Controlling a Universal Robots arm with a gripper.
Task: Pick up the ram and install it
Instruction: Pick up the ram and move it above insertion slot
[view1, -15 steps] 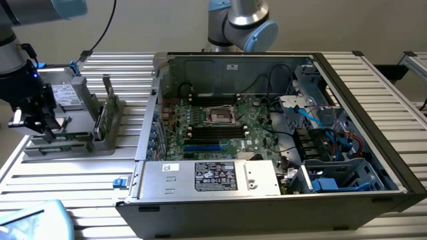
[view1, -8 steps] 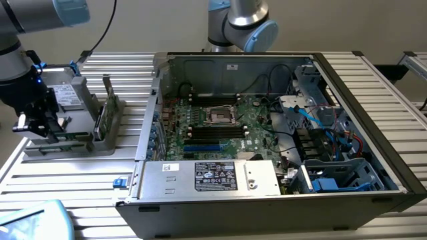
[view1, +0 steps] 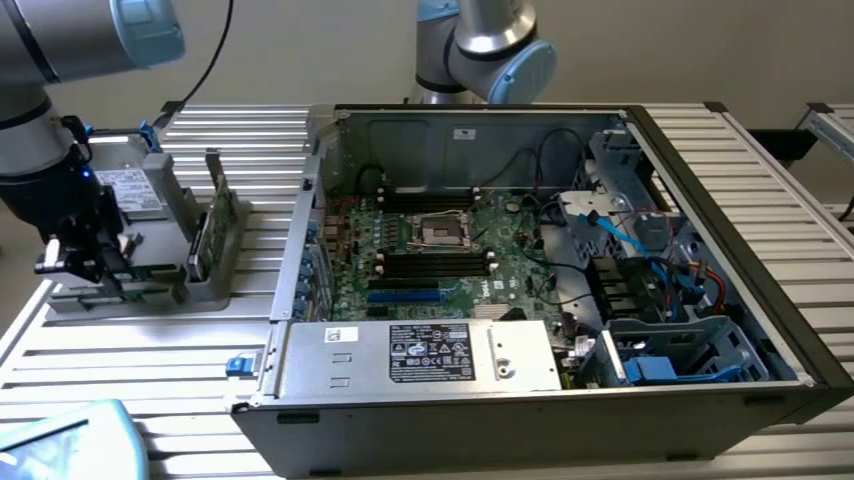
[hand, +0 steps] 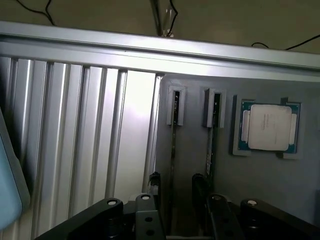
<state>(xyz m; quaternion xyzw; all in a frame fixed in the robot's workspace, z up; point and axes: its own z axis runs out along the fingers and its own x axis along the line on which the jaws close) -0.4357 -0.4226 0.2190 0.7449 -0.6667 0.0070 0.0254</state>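
On grey holder (hand: 192, 150), ram (hand: 173, 150) between open pincer (hand: 175, 179).

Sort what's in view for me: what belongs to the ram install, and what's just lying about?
Job: ram upright in the grey holder, in line between the open jaws of the gripper; black memory slots in the case.
Lying about: second ram stick; silver CPU chip; power supply; blue cables.

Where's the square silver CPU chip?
In the wrist view, the square silver CPU chip lies in the grey holder, beside its two narrow slots.
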